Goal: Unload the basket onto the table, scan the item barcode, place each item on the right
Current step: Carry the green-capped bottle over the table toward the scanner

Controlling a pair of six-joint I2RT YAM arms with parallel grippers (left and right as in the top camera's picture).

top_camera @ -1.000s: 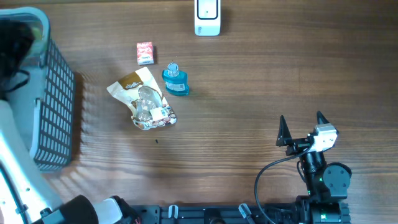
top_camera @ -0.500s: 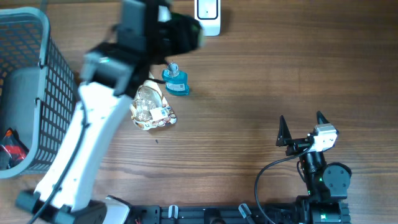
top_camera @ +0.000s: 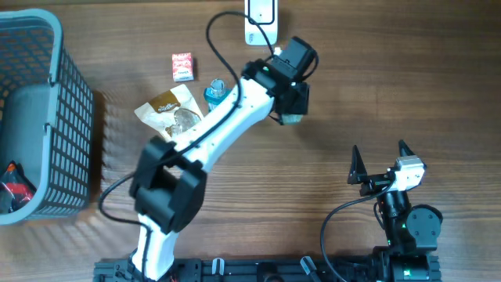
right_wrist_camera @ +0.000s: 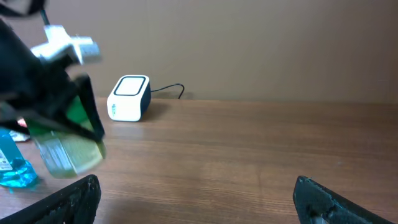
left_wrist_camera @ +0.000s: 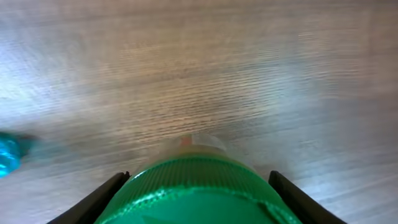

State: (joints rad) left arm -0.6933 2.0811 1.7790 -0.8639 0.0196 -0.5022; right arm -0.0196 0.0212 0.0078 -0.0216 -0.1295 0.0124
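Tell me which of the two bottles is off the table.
The green-capped bottle, held up in the left tool near the scanner; the blue bottle rests on the table.

Overhead looks straight down; right wrist, low, faces the scanner both show.

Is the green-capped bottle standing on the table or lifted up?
Lifted. The left gripper holds the bottle by its green cap; in the right wrist view it hangs tilted, its base clear of the table.
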